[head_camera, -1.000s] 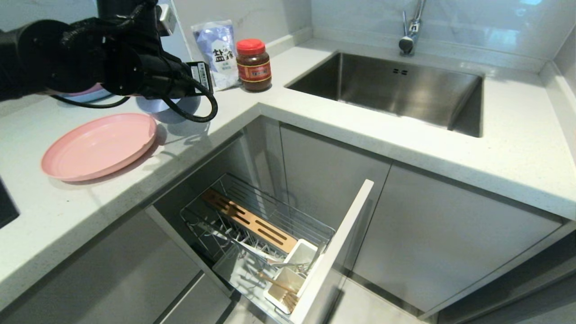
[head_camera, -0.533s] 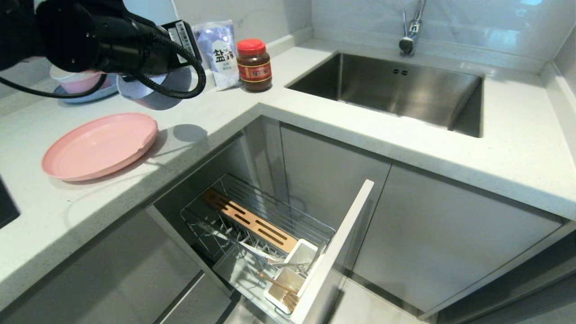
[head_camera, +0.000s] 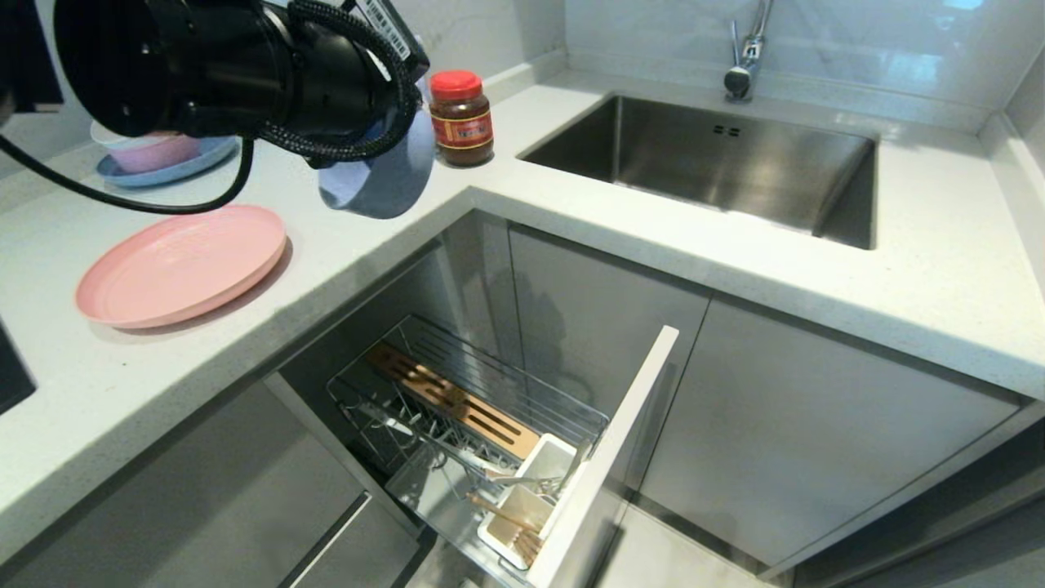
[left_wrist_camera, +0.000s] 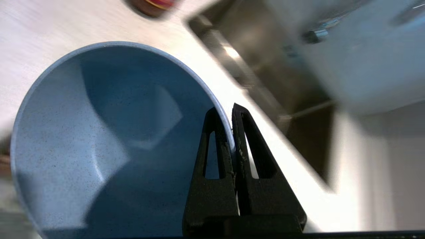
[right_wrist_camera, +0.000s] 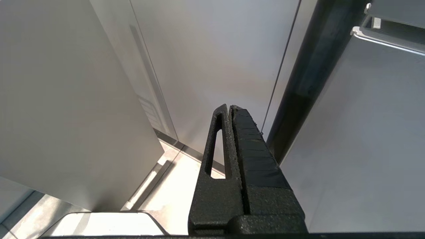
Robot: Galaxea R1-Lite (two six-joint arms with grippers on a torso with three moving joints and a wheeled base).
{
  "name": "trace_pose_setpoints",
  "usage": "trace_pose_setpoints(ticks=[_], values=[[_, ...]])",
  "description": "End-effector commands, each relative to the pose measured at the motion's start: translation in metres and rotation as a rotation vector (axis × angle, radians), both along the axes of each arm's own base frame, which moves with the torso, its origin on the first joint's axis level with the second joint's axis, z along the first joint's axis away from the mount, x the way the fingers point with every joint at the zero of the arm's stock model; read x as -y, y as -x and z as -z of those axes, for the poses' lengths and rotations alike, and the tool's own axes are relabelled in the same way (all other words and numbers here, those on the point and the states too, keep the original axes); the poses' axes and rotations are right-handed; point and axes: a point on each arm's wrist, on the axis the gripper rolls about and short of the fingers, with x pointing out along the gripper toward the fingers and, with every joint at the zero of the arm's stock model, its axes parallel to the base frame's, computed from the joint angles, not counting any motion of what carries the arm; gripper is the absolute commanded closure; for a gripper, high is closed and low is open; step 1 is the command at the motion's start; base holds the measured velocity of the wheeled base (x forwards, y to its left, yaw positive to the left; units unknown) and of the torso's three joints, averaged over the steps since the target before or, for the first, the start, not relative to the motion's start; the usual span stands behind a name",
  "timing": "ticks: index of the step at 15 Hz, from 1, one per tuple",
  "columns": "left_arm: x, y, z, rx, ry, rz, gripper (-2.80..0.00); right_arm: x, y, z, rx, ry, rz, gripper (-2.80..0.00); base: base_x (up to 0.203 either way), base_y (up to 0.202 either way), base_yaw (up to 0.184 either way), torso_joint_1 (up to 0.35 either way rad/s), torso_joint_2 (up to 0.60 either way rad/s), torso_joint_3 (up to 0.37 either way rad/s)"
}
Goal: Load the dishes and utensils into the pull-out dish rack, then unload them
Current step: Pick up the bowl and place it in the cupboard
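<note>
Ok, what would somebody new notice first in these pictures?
The black left gripper, pinching the rim of a small blue-grey round bowl in the air above the counter edge. Then the chrome wire pull-out dish rack open below, and the large flat pink plate on the counter at left.

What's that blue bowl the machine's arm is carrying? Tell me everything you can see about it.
The bowl is small, round and matte blue-grey with fine speckles, like plastic or stoneware, and looks empty. It hangs in the air, tilted on its side, above the edge of the white countertop near the pull-out dish rack. The left gripper pinches its thin rim, one finger inside and one outside. Nothing else touches it. In the head view the arm hides its upper part.
</note>
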Motion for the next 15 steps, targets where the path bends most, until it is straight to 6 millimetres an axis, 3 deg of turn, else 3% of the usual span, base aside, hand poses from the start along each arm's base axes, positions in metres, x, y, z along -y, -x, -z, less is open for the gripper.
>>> trace_pose_setpoints(ticks=[1, 3, 6, 10, 15], values=[[0.017, 0.008, 0.006, -0.003, 0.187, 0.06, 0.0, 0.0, 0.0, 0.0, 0.004, 0.0, -0.002, 0.0, 0.0, 0.0, 0.0, 0.0, 0.0, 0.0], [0.025, 0.009, 0.027, -0.031, 0.204, 0.061, 0.0, 0.0, 0.0, 0.0, 0.004, 0.0, -0.002, 0.0, 0.0, 0.0, 0.0, 0.0, 0.0, 0.0], [0.035, 0.004, 0.084, -0.061, 0.232, 0.055, 0.0, 0.0, 0.0, 0.0, 0.003, 0.0, -0.002, 0.0, 0.0, 0.0, 0.0, 0.0, 0.0, 0.0], [0.041, -0.003, 0.14, -0.033, 0.288, 0.03, 0.0, 0.0, 0.0, 0.001, 0.003, 0.0, 0.0, 0.0, 0.0, 0.0, 0.0, 0.0, 0.0, 0.0], [0.051, -0.032, 0.182, 0.002, 0.345, 0.005, 0.0, 0.0, 0.0, 0.0, 0.004, 0.0, 0.0, 0.0, 0.0, 0.0, 0.0, 0.0, 0.0, 0.0]])
